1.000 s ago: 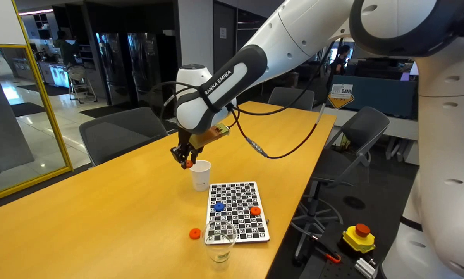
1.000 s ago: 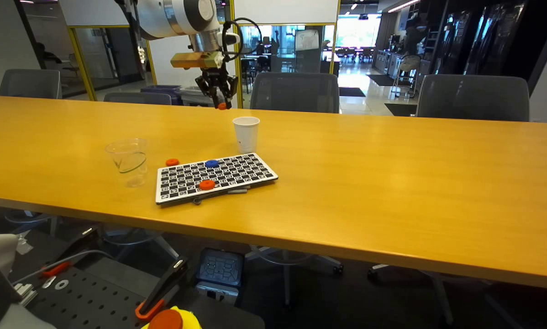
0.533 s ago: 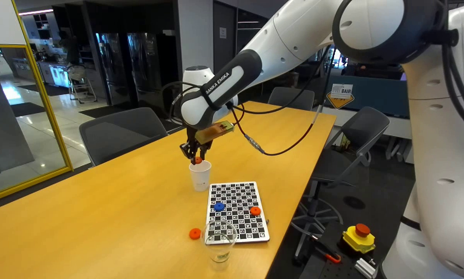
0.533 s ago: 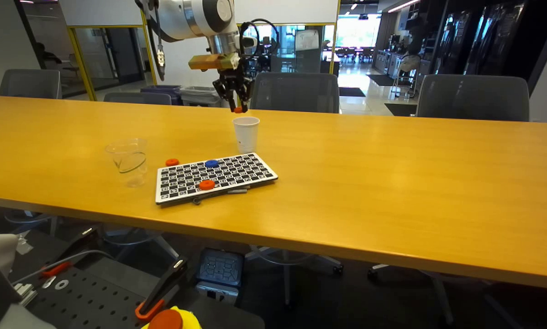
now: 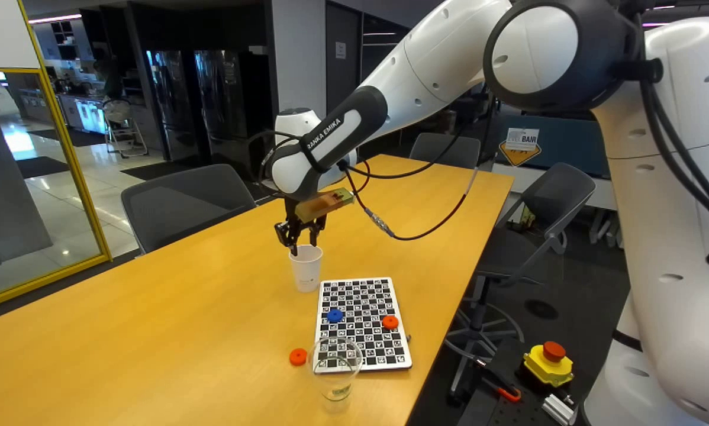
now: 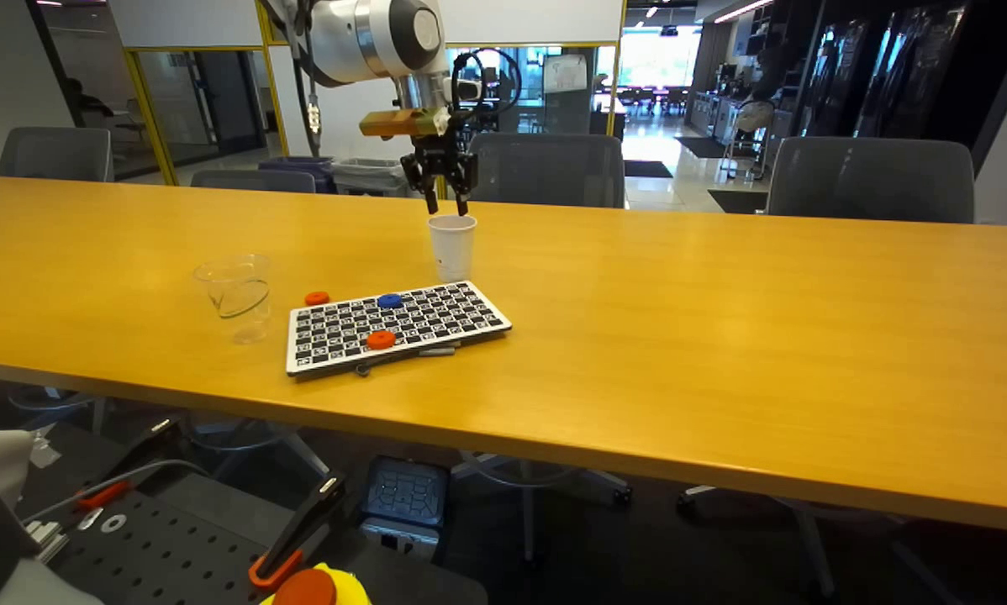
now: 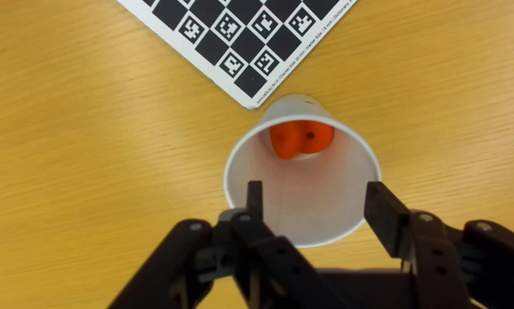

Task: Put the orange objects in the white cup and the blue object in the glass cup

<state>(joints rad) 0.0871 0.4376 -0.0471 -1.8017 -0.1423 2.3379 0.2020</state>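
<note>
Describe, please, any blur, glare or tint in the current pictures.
In the wrist view, the fingers look slightly soft, the board is sharp, and a reddish tint shows inside the white cup; in an exterior view, the floor shows glare; in an exterior view, the far window is blown out and the glass cup looks faint.

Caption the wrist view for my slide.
Open gripper over the white cup, orange pieces inside, a corner of the checkered board in view.

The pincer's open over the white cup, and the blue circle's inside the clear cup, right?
Not quite: the blue circle is on the checkered board, not inside the clear cup; both exterior views show this. The pincer is open over the white cup.
</note>
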